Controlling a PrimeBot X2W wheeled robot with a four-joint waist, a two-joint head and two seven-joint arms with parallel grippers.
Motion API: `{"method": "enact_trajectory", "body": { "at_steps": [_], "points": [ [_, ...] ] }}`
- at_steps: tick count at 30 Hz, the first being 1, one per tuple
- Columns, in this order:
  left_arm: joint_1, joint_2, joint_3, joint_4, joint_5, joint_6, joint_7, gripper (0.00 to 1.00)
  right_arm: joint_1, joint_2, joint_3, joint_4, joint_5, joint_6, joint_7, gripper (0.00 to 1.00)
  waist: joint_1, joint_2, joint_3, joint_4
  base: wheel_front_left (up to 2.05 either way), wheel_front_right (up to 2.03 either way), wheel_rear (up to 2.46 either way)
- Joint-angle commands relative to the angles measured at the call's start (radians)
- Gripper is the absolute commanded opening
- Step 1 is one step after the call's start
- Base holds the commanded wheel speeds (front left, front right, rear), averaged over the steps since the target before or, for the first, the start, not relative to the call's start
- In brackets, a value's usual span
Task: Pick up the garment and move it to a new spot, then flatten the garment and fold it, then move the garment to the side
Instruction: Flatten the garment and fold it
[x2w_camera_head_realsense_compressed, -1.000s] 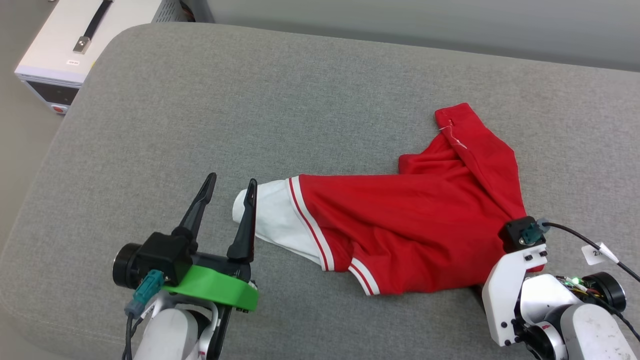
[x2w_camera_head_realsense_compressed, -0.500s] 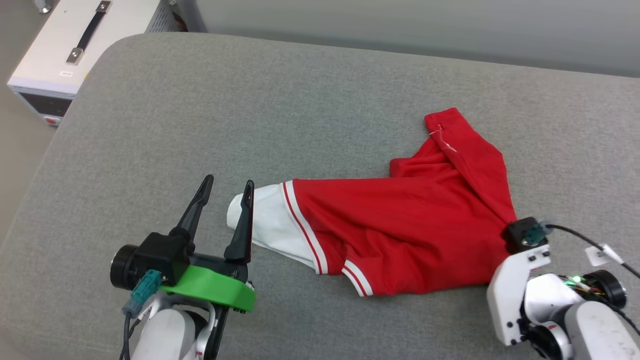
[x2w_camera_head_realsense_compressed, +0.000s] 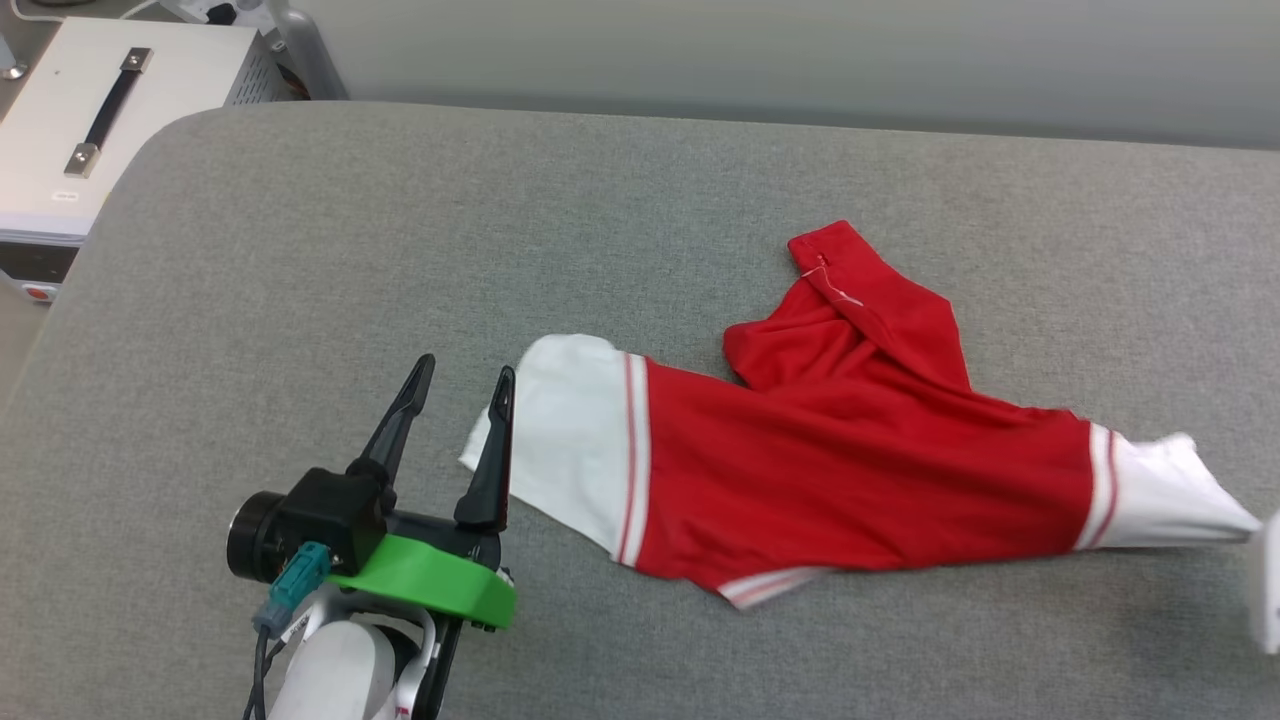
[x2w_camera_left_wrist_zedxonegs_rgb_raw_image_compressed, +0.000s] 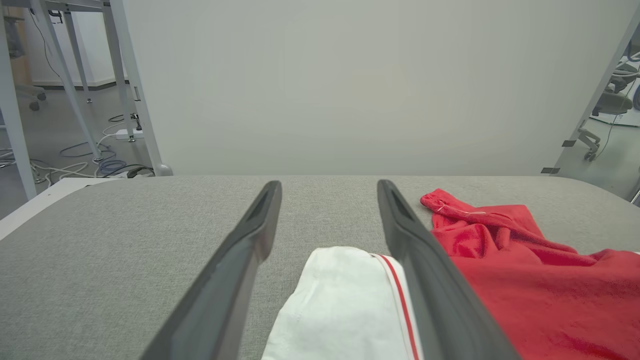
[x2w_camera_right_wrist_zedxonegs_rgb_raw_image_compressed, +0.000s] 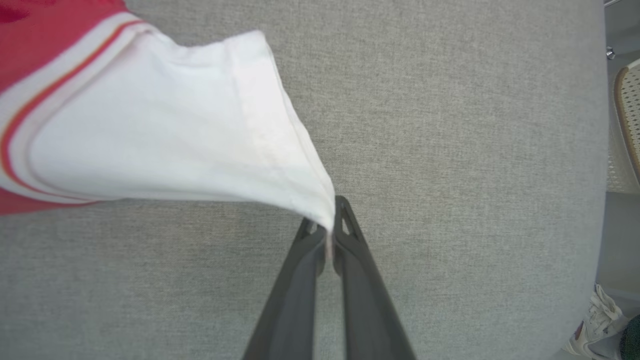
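The garment (x2w_camera_head_realsense_compressed: 850, 480), red with white sleeves and striped trim, lies stretched across the grey padded surface (x2w_camera_head_realsense_compressed: 400, 230), print hidden. My left gripper (x2w_camera_head_realsense_compressed: 466, 366) stands open at its left white sleeve (x2w_camera_head_realsense_compressed: 560, 440). In the left wrist view that sleeve (x2w_camera_left_wrist_zedxonegs_rgb_raw_image_compressed: 345, 305) lies low between the left gripper's (x2w_camera_left_wrist_zedxonegs_rgb_raw_image_compressed: 328, 184) spread fingers, the red body (x2w_camera_left_wrist_zedxonegs_rgb_raw_image_compressed: 525, 280) to their right. My right gripper (x2w_camera_right_wrist_zedxonegs_rgb_raw_image_compressed: 327, 220) is shut on the corner of the other white sleeve (x2w_camera_right_wrist_zedxonegs_rgb_raw_image_compressed: 165, 130), which is lifted and pulled taut. That sleeve (x2w_camera_head_realsense_compressed: 1160, 495) reaches the head view's right edge.
A white box with a black handle (x2w_camera_head_realsense_compressed: 60, 150) stands off the surface's far left corner. A pale wall runs behind the surface. Table legs and cables (x2w_camera_left_wrist_zedxonegs_rgb_raw_image_compressed: 100, 150) are on the floor at left. A white shoe (x2w_camera_right_wrist_zedxonegs_rgb_raw_image_compressed: 595, 320) shows beyond the surface's edge.
The right gripper has drawn the right sleeve out to the right, unfolding and stretching the garment. The head camera has shifted. The left gripper stays open by the left sleeve.
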Motion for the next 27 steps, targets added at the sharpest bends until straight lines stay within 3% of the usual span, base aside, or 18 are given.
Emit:
{"method": "enact_trajectory", "body": {
  "at_steps": [1, 8, 12, 13, 14, 20, 27],
  "points": [
    [0.000, 0.003, -0.002, 0.003, -0.005, -0.003, -0.006, 1.00, 0.000, -0.010, -0.029, 0.005, -0.006, -0.002, 0.001, 0.00, 0.0000, -0.0001, 0.009, -0.004, 0.00, 0.00, 0.00],
    [-0.018, 0.004, -0.012, 0.012, -0.012, -0.003, -0.006, 1.00, -0.038, -0.043, -0.169, 0.079, -0.085, -0.002, -0.074, 0.00, 0.0000, -0.0001, 0.029, 0.001, 0.00, 0.00, 0.00],
    [-0.025, 0.007, -0.015, 0.019, -0.016, -0.003, -0.006, 1.00, -0.062, -0.036, -0.190, 0.143, -0.130, -0.002, -0.139, 0.00, 0.0000, -0.0001, 0.032, 0.003, 0.00, 0.00, 0.00],
    [-0.026, 0.008, -0.014, 0.021, -0.016, -0.003, -0.006, 1.00, -0.068, -0.031, -0.188, 0.153, -0.138, -0.002, -0.158, 0.18, 0.0000, -0.0001, 0.030, 0.002, 0.00, 0.00, 0.00],
    [-0.024, 0.009, -0.012, 0.023, -0.017, -0.003, -0.006, 1.00, -0.076, -0.020, -0.187, 0.162, -0.144, -0.002, -0.182, 1.00, 0.0000, -0.0001, 0.027, 0.000, 0.00, 0.00, 0.00],
    [-0.014, 0.014, -0.012, 0.032, -0.017, -0.003, -0.006, 1.00, -0.118, 0.035, -0.168, 0.159, -0.145, -0.002, -0.330, 1.00, 0.0000, -0.0001, 0.001, -0.021, 0.00, 0.00, 0.00],
    [0.003, 0.017, -0.008, 0.032, -0.020, -0.003, -0.006, 1.00, -0.108, 0.096, -0.115, 0.066, -0.094, -0.002, -0.472, 1.00, 0.0000, -0.0001, -0.044, -0.040, 0.00, 0.00, 0.00]
  ]
}}
